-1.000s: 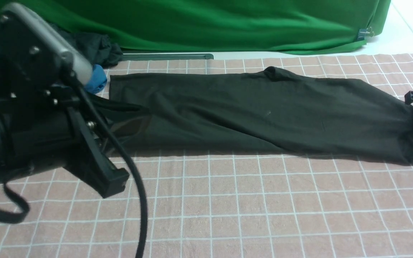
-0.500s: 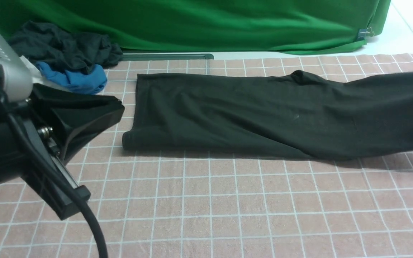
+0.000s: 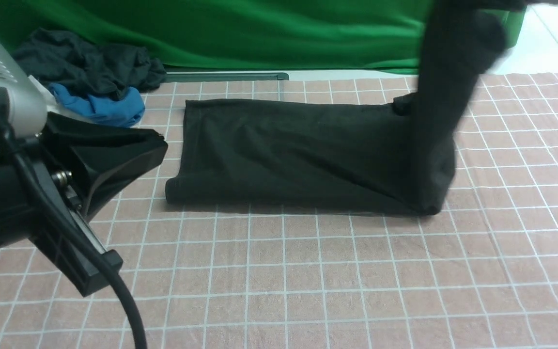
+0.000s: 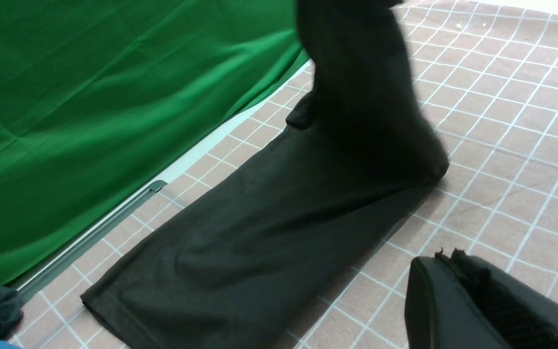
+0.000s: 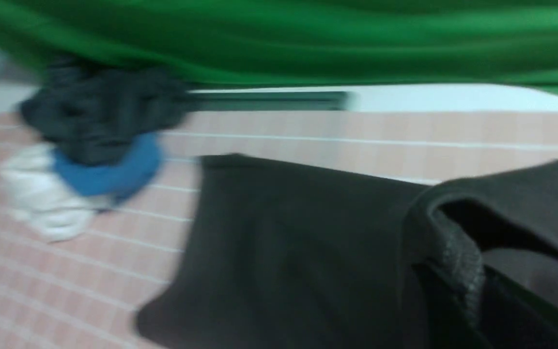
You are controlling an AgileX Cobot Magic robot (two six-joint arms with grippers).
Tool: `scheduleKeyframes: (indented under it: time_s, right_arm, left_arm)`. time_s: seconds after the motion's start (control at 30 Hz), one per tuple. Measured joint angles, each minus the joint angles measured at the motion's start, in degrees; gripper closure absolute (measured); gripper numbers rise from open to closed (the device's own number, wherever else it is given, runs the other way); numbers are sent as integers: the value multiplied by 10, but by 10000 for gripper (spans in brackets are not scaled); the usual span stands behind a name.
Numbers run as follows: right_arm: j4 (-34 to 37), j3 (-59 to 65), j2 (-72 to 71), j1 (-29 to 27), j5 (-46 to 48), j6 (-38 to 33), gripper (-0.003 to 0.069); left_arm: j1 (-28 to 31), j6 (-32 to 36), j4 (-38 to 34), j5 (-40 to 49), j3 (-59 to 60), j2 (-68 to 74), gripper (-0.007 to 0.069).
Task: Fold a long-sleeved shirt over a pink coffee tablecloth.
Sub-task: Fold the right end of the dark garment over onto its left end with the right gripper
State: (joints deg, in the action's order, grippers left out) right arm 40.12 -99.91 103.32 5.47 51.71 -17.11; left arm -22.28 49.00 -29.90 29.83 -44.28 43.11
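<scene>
The long-sleeved shirt [image 3: 298, 155] is a long black strip lying on the pink coffee tablecloth [image 3: 308, 271]. Its right end rises steeply off the cloth and leaves the top of the front view. My right gripper [image 5: 448, 286] is shut on a ribbed edge of that raised end; it does not show in the front view. My left gripper [image 3: 160, 145] hovers just left of the shirt's left end, shut and holding nothing. In the left wrist view its closed tip [image 4: 441, 259] hangs above the tablecloth [image 4: 526, 145], apart from the shirt [image 4: 259, 228].
A heap of dark, blue and white garments [image 3: 90, 77] lies at the back left, before the green backdrop [image 3: 284, 29]. A metal rail [image 3: 225, 76] runs along the table's far edge. My left arm's cable [image 3: 129, 310] hangs over the front left.
The shirt's right end, stretched out flat to the right before, has been lifted high and carried leftward. A second ago my left arm stood at the shirt's left end; it has since drawn back left.
</scene>
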Motion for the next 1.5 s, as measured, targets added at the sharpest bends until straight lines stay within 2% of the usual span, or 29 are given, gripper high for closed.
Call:
scheduleKeyframes:
  time_s: [0.13,0.53,1.27,1.5]
  right_arm:
    - [12,-53,50,49,2,4,599]
    - [51,-168,165,129,18,15,599]
    - [68,-185,191,171,6,17,599]
    - [81,-185,225,197,-33,17,599]
  left_arm:
    - [0,0,1,0,0,0,608]
    - [0,0,13,2,0,0,608]
    - [0,-11,13,3,0,0,608]
    - [0,-15,13,3,0,0,608]
